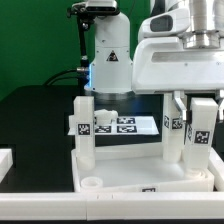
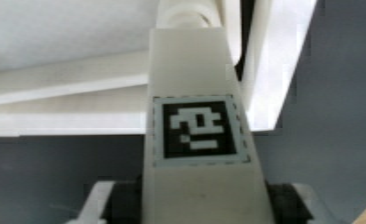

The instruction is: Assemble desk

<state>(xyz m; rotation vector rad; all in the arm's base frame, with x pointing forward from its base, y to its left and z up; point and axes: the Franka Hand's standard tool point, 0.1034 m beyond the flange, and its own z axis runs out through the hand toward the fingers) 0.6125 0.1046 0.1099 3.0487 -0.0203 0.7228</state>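
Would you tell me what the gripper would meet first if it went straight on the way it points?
Most likely the desk panel: the leg held in the gripper would touch it first, though depth is unclear.

The marker board (image 1: 128, 124) lies behind the panel (image 1: 120, 178), one leg (image 1: 85, 125) at the exterior view's left, two right.
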